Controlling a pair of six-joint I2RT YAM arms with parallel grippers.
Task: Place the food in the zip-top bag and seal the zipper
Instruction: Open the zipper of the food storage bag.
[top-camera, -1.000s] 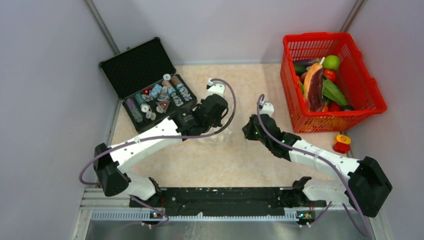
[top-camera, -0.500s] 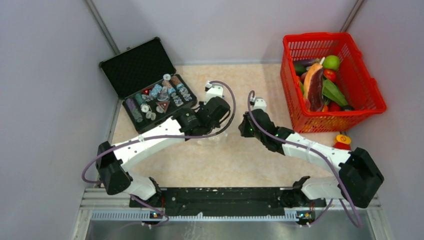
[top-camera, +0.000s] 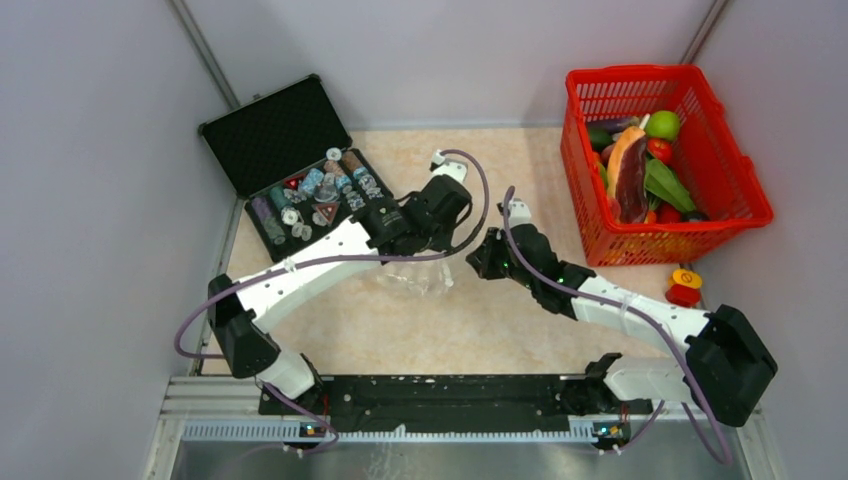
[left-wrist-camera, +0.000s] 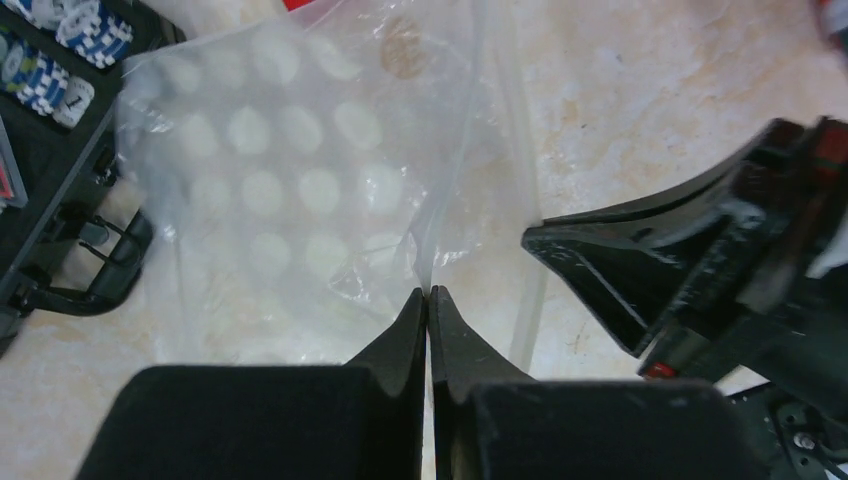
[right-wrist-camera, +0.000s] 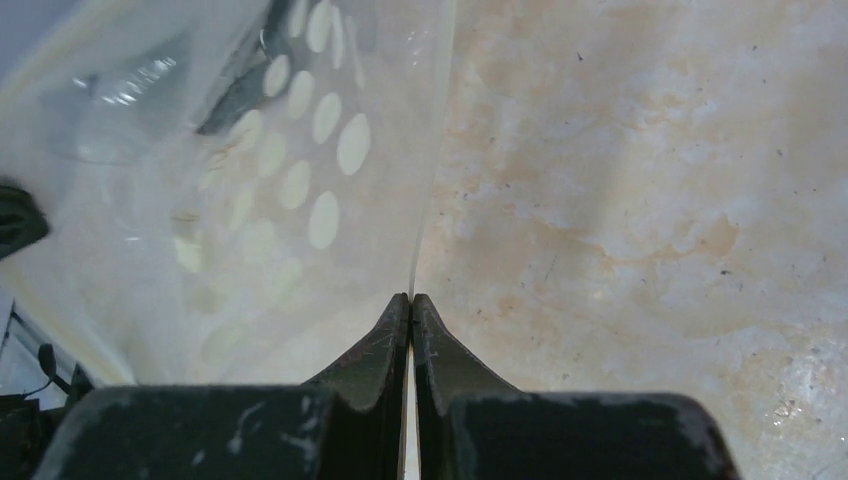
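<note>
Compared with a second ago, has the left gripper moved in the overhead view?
Yes. The left gripper has shifted slightly right, toward the red basket.

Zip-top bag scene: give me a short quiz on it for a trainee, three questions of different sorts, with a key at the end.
1. True or false: the food is already inside the zip-top bag.
2. What do the left gripper and the right gripper each pinch? A: the bag's film. B: a toy fruit. C: nothing.
3. Fill in: the open black case lies on the ___ arm's side.
Key: 1 false, the food lies in the red mesh basket. 2 A. 3 left.
</note>
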